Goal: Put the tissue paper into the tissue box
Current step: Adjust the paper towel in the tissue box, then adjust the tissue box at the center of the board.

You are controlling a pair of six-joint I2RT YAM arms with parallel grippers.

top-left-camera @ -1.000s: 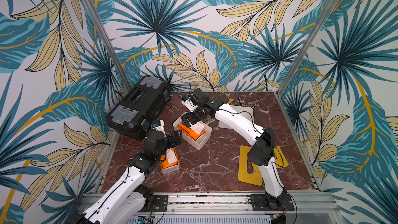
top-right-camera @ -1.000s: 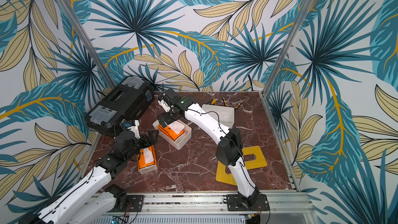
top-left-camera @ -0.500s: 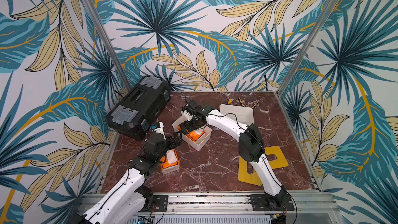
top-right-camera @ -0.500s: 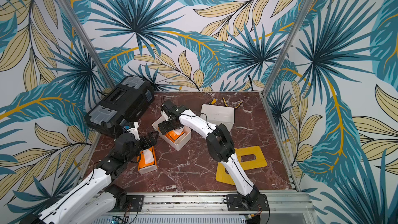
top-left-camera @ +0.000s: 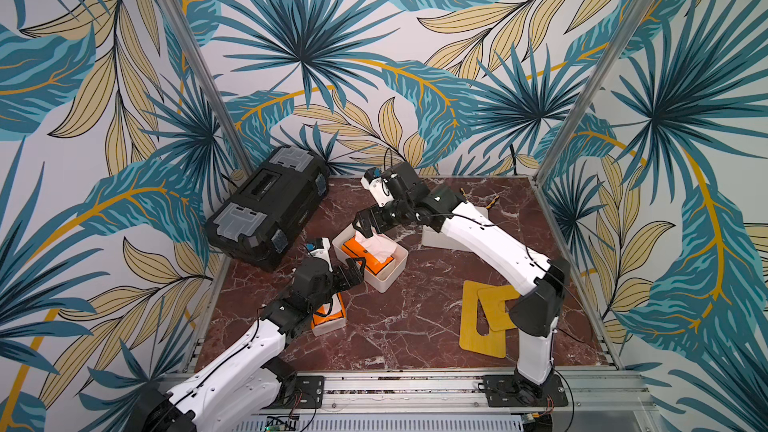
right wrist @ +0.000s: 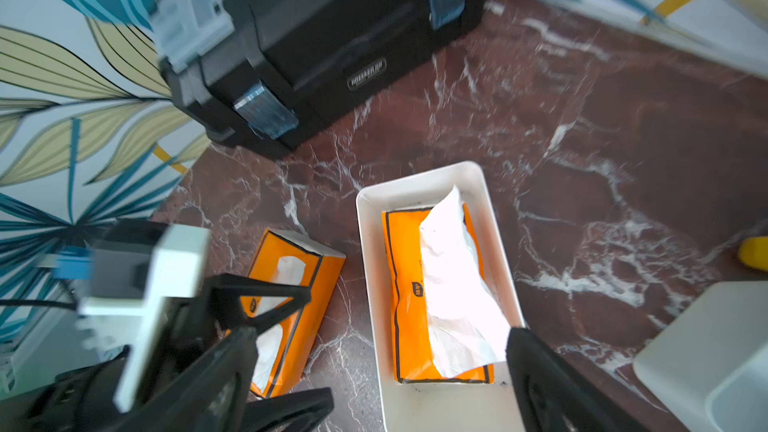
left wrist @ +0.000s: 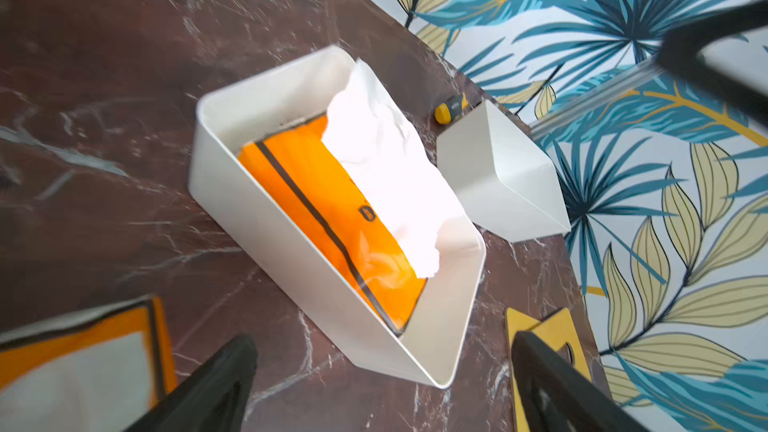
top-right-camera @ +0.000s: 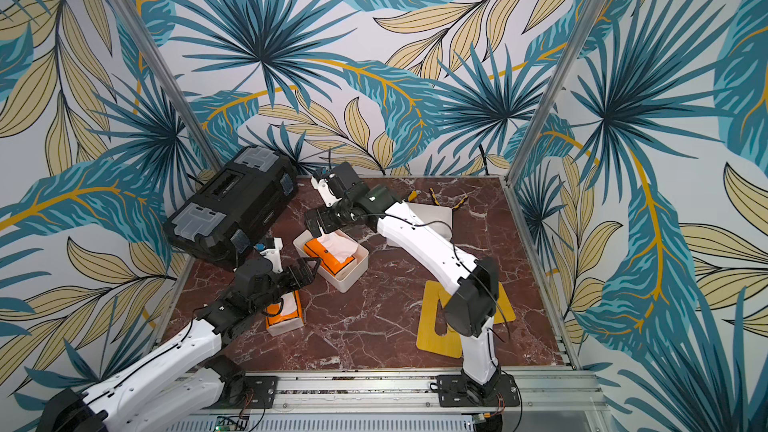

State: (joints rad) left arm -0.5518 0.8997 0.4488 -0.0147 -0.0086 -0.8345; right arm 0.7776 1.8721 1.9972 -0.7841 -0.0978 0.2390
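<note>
The white open tissue box (top-left-camera: 390, 282) (top-right-camera: 354, 277) stands mid-table. An orange pack of tissue paper (top-left-camera: 360, 254) (left wrist: 316, 201) (right wrist: 405, 276) lies inside it, with a white tissue (top-left-camera: 377, 245) (left wrist: 386, 160) (right wrist: 453, 284) sticking up. A second orange pack (top-left-camera: 329, 312) (top-right-camera: 284, 312) (right wrist: 291, 280) lies on the table under my left arm. My left gripper (top-left-camera: 353, 271) (top-right-camera: 305, 270) (left wrist: 382, 342) is open and empty beside the box's near corner. My right gripper (top-left-camera: 363, 222) (top-right-camera: 316, 220) (right wrist: 380, 334) hovers open and empty over the box's far end.
A black toolbox (top-left-camera: 268, 201) (right wrist: 332, 35) stands at the back left. A second white box (left wrist: 503, 176) (right wrist: 706, 347) lies at the back right, partly under my right arm, next to a yellow-handled tool (left wrist: 449, 108). Two yellow boards (top-left-camera: 484, 317) lie front right.
My right gripper dipped down to the tissue box half a second ago and has since lifted back up, open throughout. The left arm has moved a little to the right, toward the box.
</note>
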